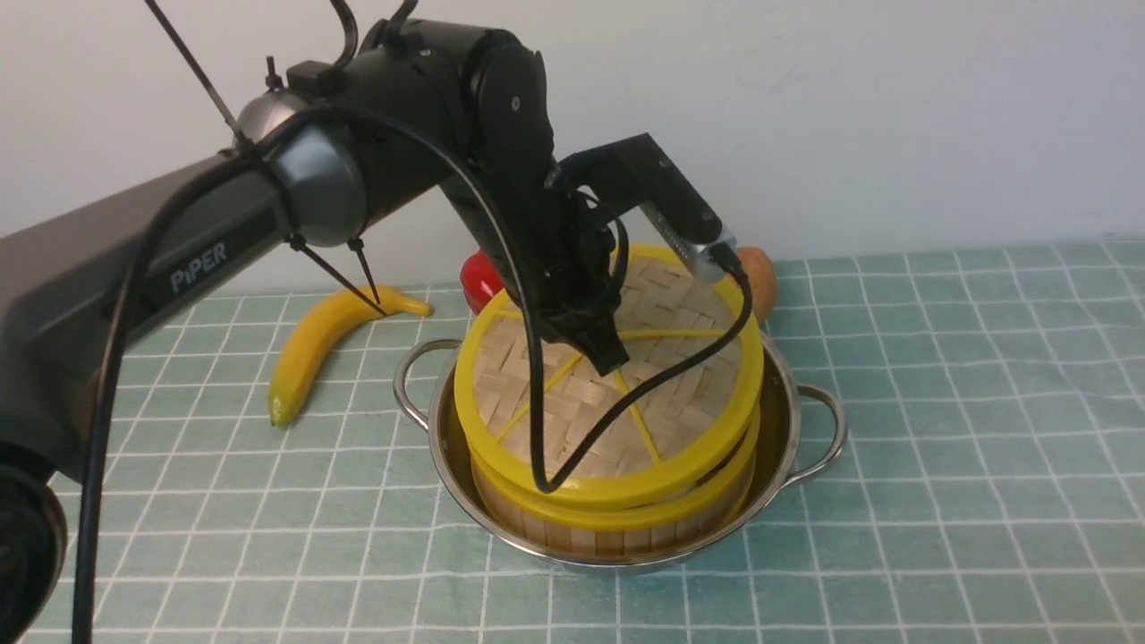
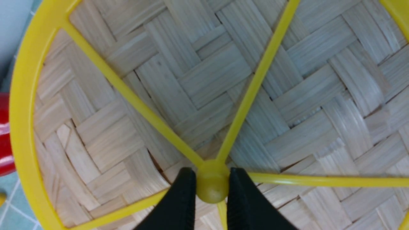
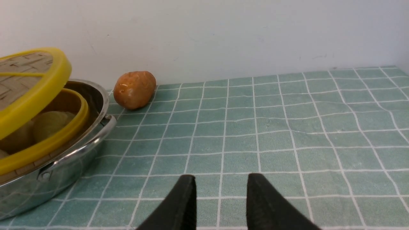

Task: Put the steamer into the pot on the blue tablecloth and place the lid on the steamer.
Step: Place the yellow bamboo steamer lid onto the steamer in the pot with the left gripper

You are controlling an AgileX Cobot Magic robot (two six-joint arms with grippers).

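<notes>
step: lid placing | steamer (image 1: 617,528) in pot (image 1: 776,438) on blue tablecloth (image 1: 939,402) | lid (image 1: 684,309) tilted above steamer | left jaws gripping lid hub (image 2: 212,187) | right jaws apart, empty | next: level lid, lower, release

red thing (image 1: 479,275) mostly hidden behind lid (image 1: 689,402)

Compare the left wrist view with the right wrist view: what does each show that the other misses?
Left wrist only: the left tool shut on the lid's centre hub, plus a red object at the edge. Right wrist only: the right tool open and empty, the pot, the steamer with buns under the tilted lid, a brown potato-like item. Both: the lid and the blue tablecloth.
</notes>
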